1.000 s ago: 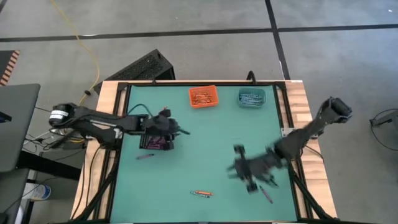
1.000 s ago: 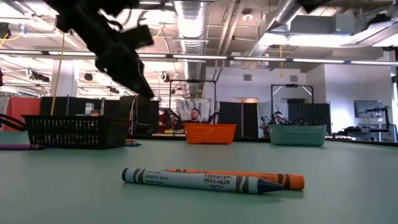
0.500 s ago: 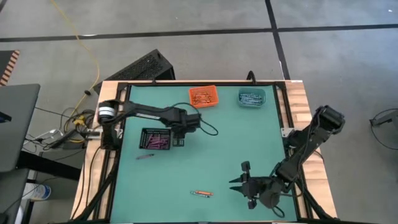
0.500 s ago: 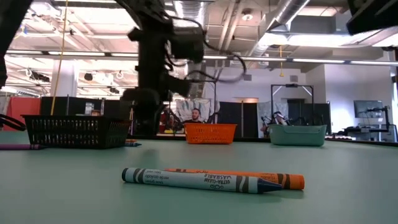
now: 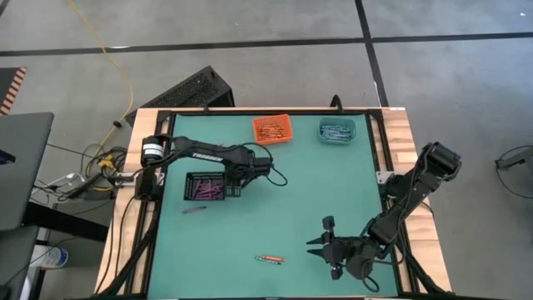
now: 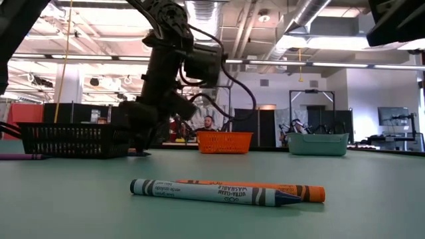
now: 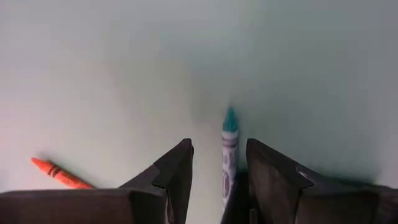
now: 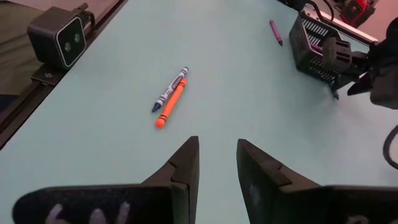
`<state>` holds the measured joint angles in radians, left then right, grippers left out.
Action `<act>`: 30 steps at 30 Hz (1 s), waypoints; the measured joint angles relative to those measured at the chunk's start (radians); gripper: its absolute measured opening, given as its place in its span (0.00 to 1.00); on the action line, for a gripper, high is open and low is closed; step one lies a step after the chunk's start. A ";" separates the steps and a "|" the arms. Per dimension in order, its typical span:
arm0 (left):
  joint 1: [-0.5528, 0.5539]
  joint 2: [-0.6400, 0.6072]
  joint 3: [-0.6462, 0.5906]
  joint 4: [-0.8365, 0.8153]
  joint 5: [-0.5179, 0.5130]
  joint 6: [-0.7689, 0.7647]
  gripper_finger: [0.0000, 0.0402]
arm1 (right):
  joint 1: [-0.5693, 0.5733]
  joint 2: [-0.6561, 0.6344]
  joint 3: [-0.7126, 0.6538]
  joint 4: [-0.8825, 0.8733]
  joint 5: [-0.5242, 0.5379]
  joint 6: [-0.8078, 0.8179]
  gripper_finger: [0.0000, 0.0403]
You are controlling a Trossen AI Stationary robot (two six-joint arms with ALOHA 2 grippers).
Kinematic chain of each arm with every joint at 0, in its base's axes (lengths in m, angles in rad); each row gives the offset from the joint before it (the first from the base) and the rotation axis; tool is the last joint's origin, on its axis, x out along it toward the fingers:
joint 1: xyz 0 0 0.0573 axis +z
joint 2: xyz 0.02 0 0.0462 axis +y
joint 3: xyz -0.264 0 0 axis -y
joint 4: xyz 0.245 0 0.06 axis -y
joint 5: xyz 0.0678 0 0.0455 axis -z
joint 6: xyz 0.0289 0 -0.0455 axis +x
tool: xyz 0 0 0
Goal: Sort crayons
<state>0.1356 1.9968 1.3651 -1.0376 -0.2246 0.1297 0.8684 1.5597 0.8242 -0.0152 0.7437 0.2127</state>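
Note:
A teal crayon (image 7: 229,152) lies on the green table just right of the black bin (image 5: 206,185). My left gripper (image 7: 217,146) points down at it, open, with one finger on either side. An orange crayon (image 7: 58,173) lies close by. Near the front edge a blue crayon (image 8: 169,90) and an orange crayon (image 8: 171,104) lie side by side (image 5: 271,259). My right gripper (image 8: 216,142) hovers open to their right (image 5: 321,247), slanting down toward them. A purple crayon (image 5: 193,209) lies in front of the black bin. My left gripper has the teal crayon lying lengthwise in its gap, close to one finger's inner side (image 7: 249,168). I cannot tell whether that finger touches it. The crayon rests flat on the table.
An orange bin (image 5: 272,129) and a teal bin (image 5: 336,131), both holding crayons, stand at the far edge. The black bin holds purple-pink crayons. A small camera block (image 8: 59,40) sits at the near edge. A black frame rims the table.
My left gripper has moved down to the tabletop beside the black bin, tipping from nearly level to pointing down. My right gripper has sunk and moved toward the near edge, then held still.

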 joint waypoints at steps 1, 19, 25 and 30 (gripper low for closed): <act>0.001 0.000 0.000 -0.006 -0.001 0.000 0.35 | 0.000 0.000 0.000 0.001 0.000 0.000 0.27; 0.012 -0.006 -0.071 0.034 0.043 0.020 0.15 | 0.000 0.000 0.000 0.001 0.017 -0.003 0.27; 0.011 -0.005 -0.071 0.087 0.041 0.024 0.02 | 0.000 0.000 0.000 0.001 0.018 -0.003 0.27; 0.006 -0.001 -0.050 0.109 0.029 0.052 0.04 | 0.000 0.000 0.000 0.001 0.018 -0.003 0.27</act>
<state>0.1421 1.9954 1.3154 -0.9283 -0.1960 0.1818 0.8684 1.5593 0.8242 -0.0139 0.7612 0.2100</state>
